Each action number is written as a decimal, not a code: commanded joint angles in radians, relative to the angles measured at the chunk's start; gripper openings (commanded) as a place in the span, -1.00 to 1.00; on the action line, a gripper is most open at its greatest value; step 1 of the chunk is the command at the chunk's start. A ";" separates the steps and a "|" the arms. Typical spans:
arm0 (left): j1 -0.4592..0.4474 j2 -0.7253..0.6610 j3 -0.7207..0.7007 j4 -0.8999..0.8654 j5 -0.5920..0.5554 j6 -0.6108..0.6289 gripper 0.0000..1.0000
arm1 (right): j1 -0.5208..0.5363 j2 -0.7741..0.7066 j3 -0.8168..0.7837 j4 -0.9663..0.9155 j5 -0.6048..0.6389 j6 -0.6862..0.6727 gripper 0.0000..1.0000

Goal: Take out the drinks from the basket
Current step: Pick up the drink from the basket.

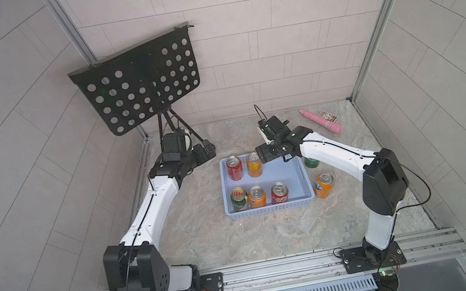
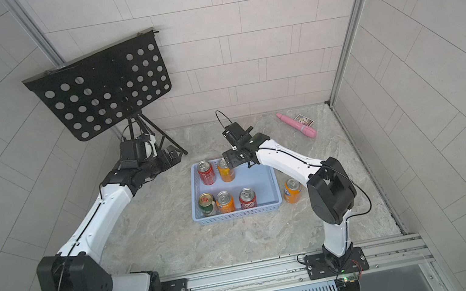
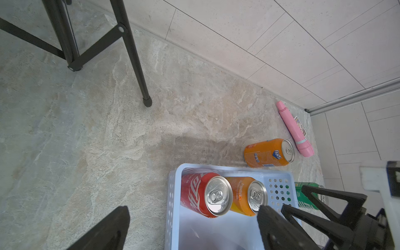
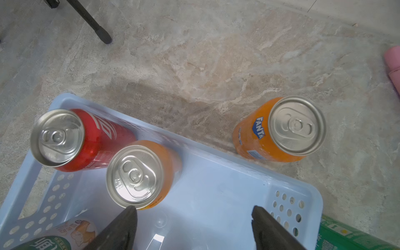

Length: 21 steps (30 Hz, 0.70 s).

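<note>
3 are out on the table (image 1: pixel 210 246), the orange can (image 1: pixel 324 184) and green can (image 1: pixel 311 162) beside the basket (image 1: pixel 271 208) and a Fanta can (image 4: pixel 279 129) behind it, while 5 drinks (image 1: pixel 257 196) sit inside under the right gripper (image 4: pixel 193 208), half open and empty.

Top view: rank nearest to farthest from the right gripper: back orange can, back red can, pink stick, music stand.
1. Back orange can, in the basket by the right gripper.
2. Back red can, beside it.
3. Pink stick, far right.
4. Music stand, far left corner.
</note>
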 commanded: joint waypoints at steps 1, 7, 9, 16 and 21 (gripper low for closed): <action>0.008 -0.005 0.009 -0.012 0.017 -0.005 1.00 | 0.013 0.036 0.037 -0.031 0.027 0.021 0.73; 0.010 0.000 0.011 -0.011 0.033 -0.007 1.00 | 0.040 0.082 0.081 -0.034 0.016 0.028 0.73; 0.009 -0.001 0.013 -0.015 0.033 -0.005 1.00 | 0.054 0.097 0.099 -0.035 0.013 0.028 0.73; 0.011 -0.008 0.009 -0.014 0.029 -0.006 1.00 | 0.080 0.131 0.136 -0.042 0.007 0.029 0.74; 0.012 -0.008 0.013 -0.018 0.029 -0.004 1.00 | 0.086 0.176 0.173 -0.064 0.012 0.029 0.74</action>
